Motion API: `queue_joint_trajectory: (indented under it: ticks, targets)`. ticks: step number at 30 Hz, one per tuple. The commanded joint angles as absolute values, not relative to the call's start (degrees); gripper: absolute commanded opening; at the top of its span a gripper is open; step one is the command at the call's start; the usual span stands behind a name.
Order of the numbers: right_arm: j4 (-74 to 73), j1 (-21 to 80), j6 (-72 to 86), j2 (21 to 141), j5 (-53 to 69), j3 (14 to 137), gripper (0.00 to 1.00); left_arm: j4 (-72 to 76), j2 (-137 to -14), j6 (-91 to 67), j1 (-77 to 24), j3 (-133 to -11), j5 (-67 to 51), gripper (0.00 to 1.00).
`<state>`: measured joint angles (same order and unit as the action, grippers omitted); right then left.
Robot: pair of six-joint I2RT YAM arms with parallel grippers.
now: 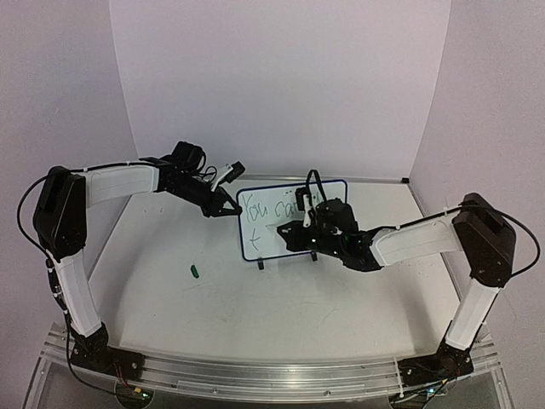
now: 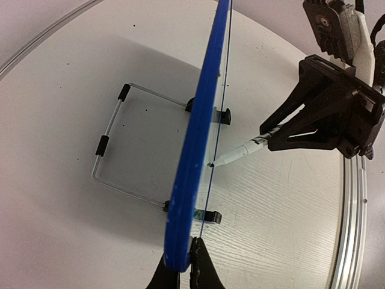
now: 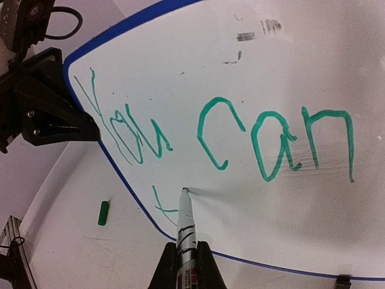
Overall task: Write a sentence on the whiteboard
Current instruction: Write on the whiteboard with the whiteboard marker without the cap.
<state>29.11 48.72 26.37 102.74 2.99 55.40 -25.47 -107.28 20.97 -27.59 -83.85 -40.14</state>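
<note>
The whiteboard [image 1: 255,240], white with a dark-blue frame, stands upright at mid-table. My left gripper [image 1: 224,208] is shut on its left edge; the left wrist view shows the jaws [image 2: 183,268] pinching the blue frame [image 2: 198,150]. The sentence [image 3: 216,132] reads "You can do" in green, with a lone "t" [image 3: 159,201] below it. My right gripper [image 3: 186,259] is shut on a white marker pen [image 3: 185,226]. The pen's tip touches the board just right of the "t". In the top view my right gripper [image 1: 300,228] hides part of the writing.
A green pen cap [image 1: 195,272] lies on the table left of the board, also in the right wrist view [image 3: 103,212]. A wire stand [image 2: 111,138] and black clip feet [image 2: 210,215] hold the board. White walls stand behind it. A metal rail [image 1: 255,375] runs along the near edge.
</note>
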Motion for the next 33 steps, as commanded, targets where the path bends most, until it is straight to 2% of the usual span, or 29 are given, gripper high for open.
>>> queue_joint_trajectory:
  ticks: [1, 23, 33]
  targets:
    - [30.1, 48.1, 25.6, 104.5, 4.0, 58.0, 0.00, -25.7, -106.9, 23.6, -27.0, -83.2, -32.7, 0.00]
    - [31.0, 47.8, 29.3, 109.3, 7.7, 54.5, 0.00, -25.7, -107.2, 23.6, -27.0, -83.3, -32.7, 0.00]
    - [32.7, 47.8, 30.1, 107.6, 7.0, 54.5, 0.00, -25.7, -107.2, 23.6, -27.0, -83.3, -32.8, 0.00]
